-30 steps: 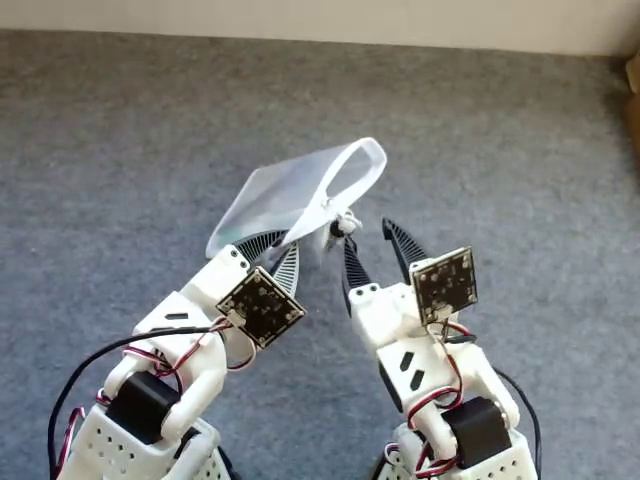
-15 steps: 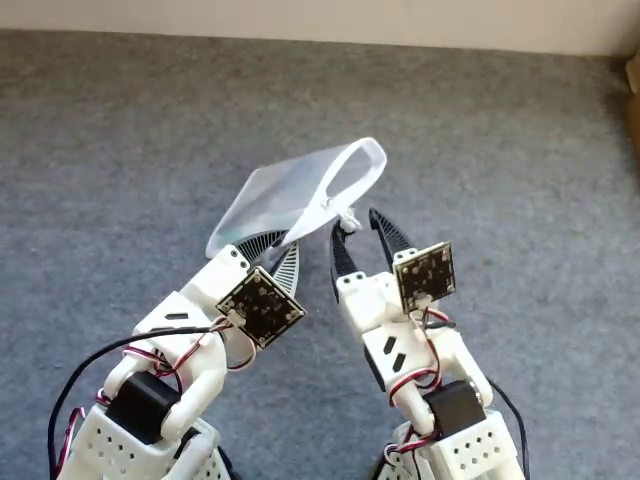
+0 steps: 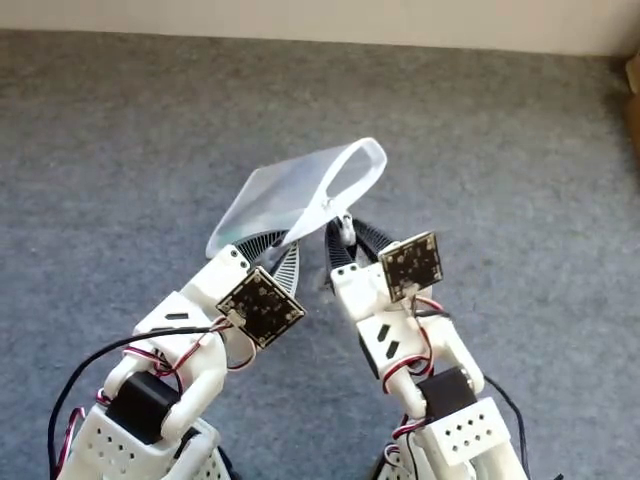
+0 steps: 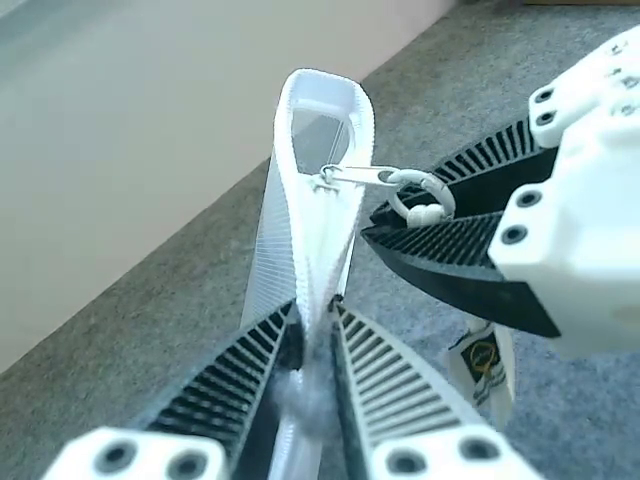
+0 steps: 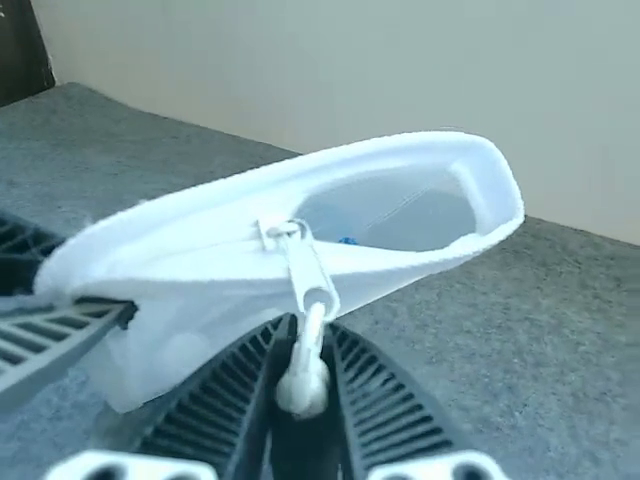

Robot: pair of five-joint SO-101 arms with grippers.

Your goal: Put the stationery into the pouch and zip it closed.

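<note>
A white translucent pouch [image 3: 300, 190] hangs off the carpet with its mouth partly open at the far end. My left gripper [image 3: 284, 250] is shut on the pouch's near end; in the left wrist view the ribbed fingers [image 4: 255, 375] pinch the zipper seam of the pouch [image 4: 300, 230]. My right gripper [image 3: 345, 236] is shut on the zipper pull [image 5: 304, 290], whose ring [image 4: 415, 198] sits between its black fingers [image 4: 450, 245]. Inside the pouch [image 5: 300, 220] a small blue thing [image 5: 346, 240] shows dimly.
Grey carpet [image 3: 120, 150] covers the whole work area, with a pale wall strip [image 3: 300, 18] along the far edge. A brown object [image 3: 633, 90] juts in at the right edge. A small printed tag [image 4: 482, 362] hangs below the right gripper.
The right arm has swung left toward the pouch, and its gripper went from open to shut on the zipper pull. The left arm and the pouch have stayed still.
</note>
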